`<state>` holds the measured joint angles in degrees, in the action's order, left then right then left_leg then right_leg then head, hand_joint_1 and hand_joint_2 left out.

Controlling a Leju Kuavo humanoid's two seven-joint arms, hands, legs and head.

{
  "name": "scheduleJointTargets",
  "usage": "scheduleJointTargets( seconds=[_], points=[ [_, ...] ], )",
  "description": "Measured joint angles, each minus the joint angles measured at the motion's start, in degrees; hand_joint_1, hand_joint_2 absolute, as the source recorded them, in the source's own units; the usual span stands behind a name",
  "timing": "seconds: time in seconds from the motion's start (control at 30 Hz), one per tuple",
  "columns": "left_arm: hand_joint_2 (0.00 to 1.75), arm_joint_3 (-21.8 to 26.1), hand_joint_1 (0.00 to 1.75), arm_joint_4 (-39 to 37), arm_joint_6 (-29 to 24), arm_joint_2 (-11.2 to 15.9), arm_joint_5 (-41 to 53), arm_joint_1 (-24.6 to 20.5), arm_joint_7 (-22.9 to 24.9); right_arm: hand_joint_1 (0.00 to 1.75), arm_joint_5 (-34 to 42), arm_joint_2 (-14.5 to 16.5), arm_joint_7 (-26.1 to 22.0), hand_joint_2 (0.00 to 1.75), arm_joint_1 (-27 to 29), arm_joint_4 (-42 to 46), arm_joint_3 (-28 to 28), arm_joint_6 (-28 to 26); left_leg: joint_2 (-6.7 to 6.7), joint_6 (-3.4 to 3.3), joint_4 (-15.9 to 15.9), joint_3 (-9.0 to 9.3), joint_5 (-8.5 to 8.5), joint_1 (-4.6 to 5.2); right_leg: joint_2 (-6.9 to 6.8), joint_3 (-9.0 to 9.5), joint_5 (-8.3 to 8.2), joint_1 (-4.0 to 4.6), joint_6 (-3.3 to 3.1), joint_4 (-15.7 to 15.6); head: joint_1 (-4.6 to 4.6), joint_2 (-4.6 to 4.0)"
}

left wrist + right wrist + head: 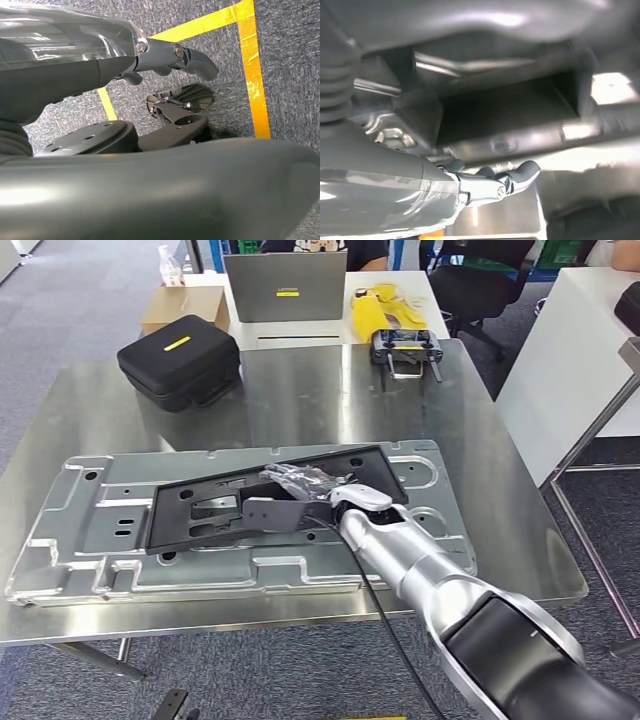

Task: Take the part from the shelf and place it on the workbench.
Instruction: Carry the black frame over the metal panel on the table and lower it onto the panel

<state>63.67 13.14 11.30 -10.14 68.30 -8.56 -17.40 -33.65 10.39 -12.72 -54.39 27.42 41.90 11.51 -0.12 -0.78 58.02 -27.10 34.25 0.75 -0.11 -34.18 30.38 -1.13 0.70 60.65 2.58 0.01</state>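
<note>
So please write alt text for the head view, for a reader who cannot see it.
The robot's right hand is moving just above a black part lying on a grey stamped metal panel on the steel workbench; a black case sits behind.

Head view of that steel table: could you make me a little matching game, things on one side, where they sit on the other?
Things:
1. black zip case
2. laptop
3. controller
4. black part

Places:
A. on the white table behind
B. on the big grey metal panel
C. far left of the steel table
D. far right of the steel table

Pairs: 1-C, 2-A, 3-D, 4-B
</note>
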Motion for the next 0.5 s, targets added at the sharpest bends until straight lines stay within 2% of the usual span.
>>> scheduleJointTargets(
  seconds=[0.1,0.23,0.5],
  points=[
    [0.0,-0.03,0.0,0.0,0.0,0.0,-0.25,0.01,-0.02,0.0,5.15,-1.24,-1.45,0.0,0.11,2.55,-2.5,0.79,0.0,0.0,0.0,-0.01,0.0,0.0,0.0,-0.01,0.0,0.0,0.0,0.0,0.0,-0.01],
    [0.0,-0.07,0.0,0.0,0.0,0.01,-0.66,0.12,-0.07,0.0,13.51,-4.47,-2.06,0.0,0.58,9.26,-5.83,2.2,0.0,0.0,0.01,-0.05,0.0,0.02,-0.03,-0.04,0.0,-0.01,0.0,-0.01,0.0,-0.01],
    [0.0,-0.11,0.0,0.0,0.09,0.04,-1.21,0.14,-0.15,0.0,20.93,-10.43,-1.7,0.0,2.18,20.89,-9.34,1.74,0.0,-0.02,0.02,-0.06,0.03,0.02,-0.02,-0.07,0.0,-0.01,0.0,-0.03,0.0,0.0]
  ],
)
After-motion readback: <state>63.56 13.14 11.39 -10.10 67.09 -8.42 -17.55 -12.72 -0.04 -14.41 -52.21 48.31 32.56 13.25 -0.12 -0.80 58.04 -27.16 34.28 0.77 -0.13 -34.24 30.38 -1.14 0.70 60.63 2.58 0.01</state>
